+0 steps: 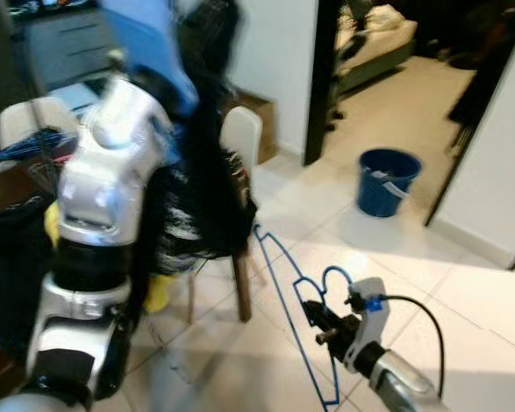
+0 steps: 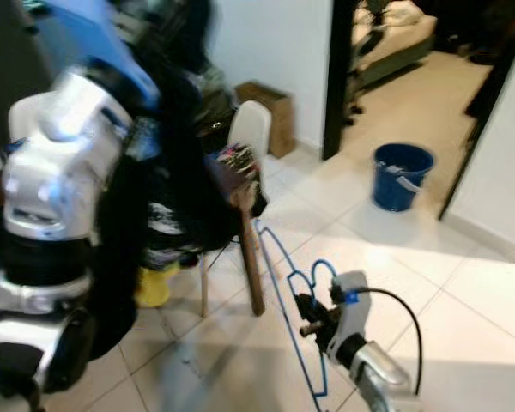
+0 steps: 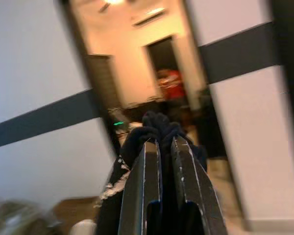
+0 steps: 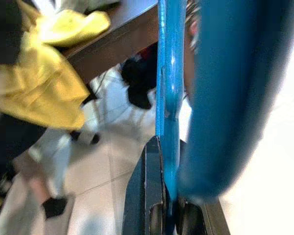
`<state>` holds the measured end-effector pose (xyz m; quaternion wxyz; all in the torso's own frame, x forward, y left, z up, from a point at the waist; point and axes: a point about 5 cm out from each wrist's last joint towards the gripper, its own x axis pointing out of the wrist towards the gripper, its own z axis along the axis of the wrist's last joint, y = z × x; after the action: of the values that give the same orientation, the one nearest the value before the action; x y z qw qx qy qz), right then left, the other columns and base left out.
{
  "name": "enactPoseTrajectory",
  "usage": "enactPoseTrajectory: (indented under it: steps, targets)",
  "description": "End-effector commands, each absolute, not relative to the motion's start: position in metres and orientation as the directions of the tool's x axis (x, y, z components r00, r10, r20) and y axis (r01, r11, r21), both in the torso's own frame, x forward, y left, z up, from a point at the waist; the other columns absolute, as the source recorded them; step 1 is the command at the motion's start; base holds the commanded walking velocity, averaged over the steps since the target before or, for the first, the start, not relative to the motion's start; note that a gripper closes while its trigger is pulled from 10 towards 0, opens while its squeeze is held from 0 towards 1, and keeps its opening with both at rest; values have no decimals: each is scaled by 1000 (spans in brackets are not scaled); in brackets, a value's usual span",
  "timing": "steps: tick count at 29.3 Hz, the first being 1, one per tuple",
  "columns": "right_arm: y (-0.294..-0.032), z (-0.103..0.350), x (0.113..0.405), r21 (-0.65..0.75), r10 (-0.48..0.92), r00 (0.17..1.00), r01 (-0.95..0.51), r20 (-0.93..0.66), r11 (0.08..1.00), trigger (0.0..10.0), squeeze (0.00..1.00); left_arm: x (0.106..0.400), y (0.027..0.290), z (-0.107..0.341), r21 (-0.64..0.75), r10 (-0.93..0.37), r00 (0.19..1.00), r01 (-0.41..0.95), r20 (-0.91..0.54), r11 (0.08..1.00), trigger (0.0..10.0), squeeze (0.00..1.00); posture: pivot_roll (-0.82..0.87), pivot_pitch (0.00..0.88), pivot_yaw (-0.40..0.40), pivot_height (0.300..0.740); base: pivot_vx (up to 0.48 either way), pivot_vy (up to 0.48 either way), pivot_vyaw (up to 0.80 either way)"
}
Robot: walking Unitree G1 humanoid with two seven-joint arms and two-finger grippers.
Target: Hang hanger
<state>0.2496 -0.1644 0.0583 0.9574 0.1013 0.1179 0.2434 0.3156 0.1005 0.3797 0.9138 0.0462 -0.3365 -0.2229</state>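
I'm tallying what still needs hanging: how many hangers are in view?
More than one: a blue wire hanger, clamped in the right gripper low over the tiled floor, beside the clothes-draped chair, and a pile of hangers at the far left. Others may be hidden under the clothes.

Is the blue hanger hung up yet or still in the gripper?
In the gripper, not hung. The right gripper is shut on the blue hanger, low over the tiled floor.
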Motion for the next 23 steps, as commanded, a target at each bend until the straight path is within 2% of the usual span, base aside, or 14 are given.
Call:
enactPoseTrajectory:
  steps: [1, 4, 9, 12, 13, 14, 15, 16, 17, 22, 23]
  targets:
    - [-160, 55, 247, 285, 499, 848, -441, -179, 851, 10000, 0, 310, 98, 377, 228, -456, 644, 409, 614, 884, 10000, 0, -46, 0, 68, 736, 0, 0, -800]
    - [-161, 56, 248, 293, 492, 853, -433, -173, 853, 10000, 0, 312, 86, 363, 190, -485, 641, 474, 595, 860, 10000, 0, -52, 0, 71, 736, 0, 0, -800]
    - [-161, 56, 249, 294, 490, 854, -429, -175, 854, 10000, 0, 324, 87, 332, 134, -458, 716, 461, 527, 877, 10000, 0, -56, 0, 71, 736, 0, 0, -800]
    - [-161, 55, 249, 294, 485, 856, -424, -179, 857, 10000, 0, 341, 99, 275, 92, -373, 848, 366, 376, 926, 10000, 0, -62, 0, 73, 736, 0, 0, -800]
    - [-162, 55, 249, 296, 476, 861, -414, -180, 861, 10000, 0, 347, 109, 241, 105, -317, 906, 299, 281, 948, 10000, 0, -65, 0, 76, 736, 0, 0, -800]
    - [-162, 55, 249, 296, 476, 861, -414, -180, 861, 10000, 0, 347, 109, 241, 105, -317, 906, 299, 281, 948, 10000, 0, -65, 0, 76, 736, 0, 0, -800]
    - [-165, 55, 250, 302, 453, 873, -388, -182, 870, 10000, 0, 349, 125, 198, 126, -210, 966, 192, 153, 973, 10000, 0, -67, 0, 74, 736, 0, 0, -800]
    - [-165, 55, 250, 302, 453, 873, -388, -182, 870, 10000, 0, 349, 125, 198, 126, -210, 966, 192, 153, 973, 10000, 0, -67, 0, 74, 736, 0, 0, -800]
    - [-171, 56, 252, 312, 418, 890, -351, -183, 883, 10000, 0, 347, 139, 170, 142, -127, 989, 116, 71, 983, 10000, 0, -67, 0, 72, 736, 0, 0, -800]
    - [-175, 56, 253, 318, 400, 899, -331, -181, 888, 10000, 0, 345, 144, 161, 158, -101, 994, 92, 47, 983, 10000, 0, -67, 0, 72, 736, 0, 0, -800]
    - [-178, 57, 255, 323, 375, 909, -306, -180, 896, 10000, 0, 344, 154, 154, 175, -61, 998, 56, 28, 983, 10000, 0, -72, 0, 74, 736, 0, 0, -800]
